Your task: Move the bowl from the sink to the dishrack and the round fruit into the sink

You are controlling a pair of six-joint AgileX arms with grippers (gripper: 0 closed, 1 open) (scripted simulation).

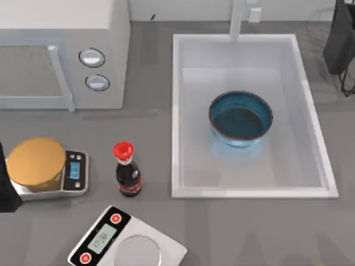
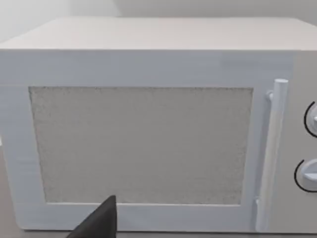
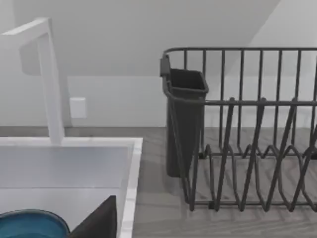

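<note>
The bowl (image 1: 241, 118) stands upright inside the sink (image 1: 177, 111), about midway between the basin's left and right walls and between its far and near walls. The sink takes the right half of the bench (image 1: 150, 138), with its tap (image 1: 237, 16) at the far edge. The dishrack (image 3: 247, 129) stands on the bench just beside the sink's right rim, near the far right corner.

The right wrist view looks across the basin's right rim, with the bowl's blue rim (image 3: 29, 223) low and close in front of one dark fingertip (image 3: 99, 220). So I judge the right arm is the nearer one to the bowl and also to the dishrack; the bowl lies ahead of and below its fingers. Being round, the bowl has no long axis, and any part of the rim could be gripped.

The left arm faces the microwave (image 2: 143, 129) at the far left corner, well apart from the sink. For both arms I cannot tell if the fingers are spread or closed.
</note>
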